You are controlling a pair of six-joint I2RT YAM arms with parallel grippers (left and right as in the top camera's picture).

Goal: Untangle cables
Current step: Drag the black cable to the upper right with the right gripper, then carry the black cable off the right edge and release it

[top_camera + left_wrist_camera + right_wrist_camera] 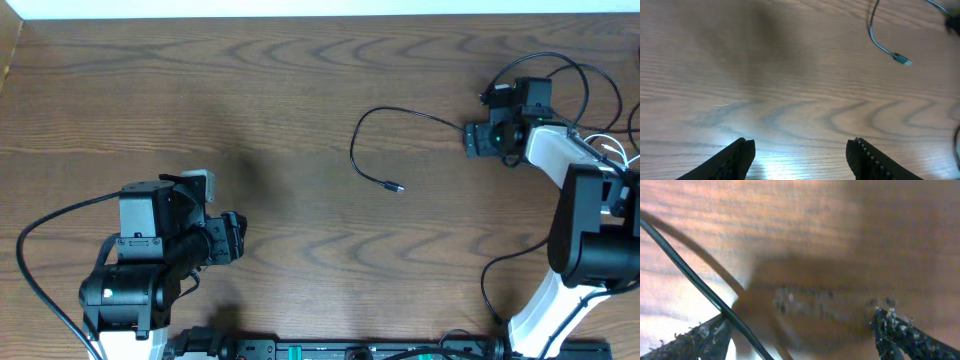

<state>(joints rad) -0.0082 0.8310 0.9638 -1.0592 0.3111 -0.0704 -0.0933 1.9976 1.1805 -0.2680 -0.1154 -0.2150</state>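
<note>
One black cable (pixel 362 128) lies on the wooden table (pixel 300 90). It curves left from my right gripper (pixel 467 139) and ends in a small plug (pixel 397 187). The right wrist view shows that gripper (pixel 800 335) open wide and close to the table, with the black cable (pixel 687 272) running across beside its left finger (pixel 702 337). My left gripper (pixel 236 240) is open at the lower left, far from the cable, with nothing between its fingers (pixel 737 157). The plug end (pixel 901 59) appears at the top right of the left wrist view. Thin white cable loops (pixel 612 147) lie behind the right arm.
Thin black loops (pixel 565 68) arch over the back of the right arm near the table's far right edge; I cannot tell which cords they are. A thick black wire (pixel 35 270) trails from the left arm's base. A rail (pixel 330 350) runs along the front edge.
</note>
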